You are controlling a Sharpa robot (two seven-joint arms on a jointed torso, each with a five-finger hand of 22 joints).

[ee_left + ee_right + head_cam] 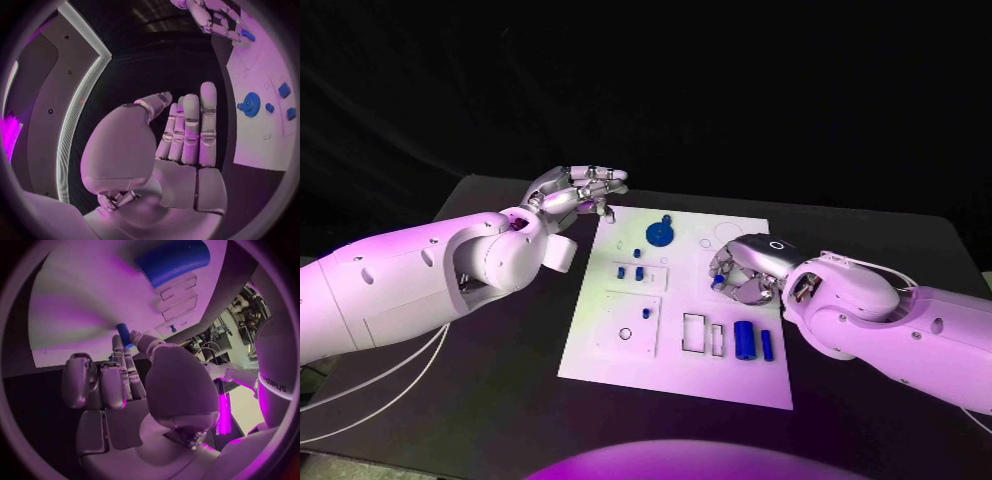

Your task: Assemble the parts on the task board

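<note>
The white task board [678,375] lies in the middle of the black table. My right hand [744,272] hovers over the board's right edge and pinches a small blue peg [717,283] between thumb and fingers; the right wrist view shows the peg [124,334] sticking out past the fingertips. My left hand [581,190] is raised beyond the board's far left corner, its fingers [190,130] straight and side by side, holding nothing. A round blue part [661,233] stands near the board's far edge. Two small blue pieces [630,271] sit in a block on the left.
Two blue cylinders [753,341] lie on the near right of the board, beside empty rectangular slots [694,333]. A small ring [625,333] sits on a raised square at the near left. Bare black table [877,240] surrounds the board.
</note>
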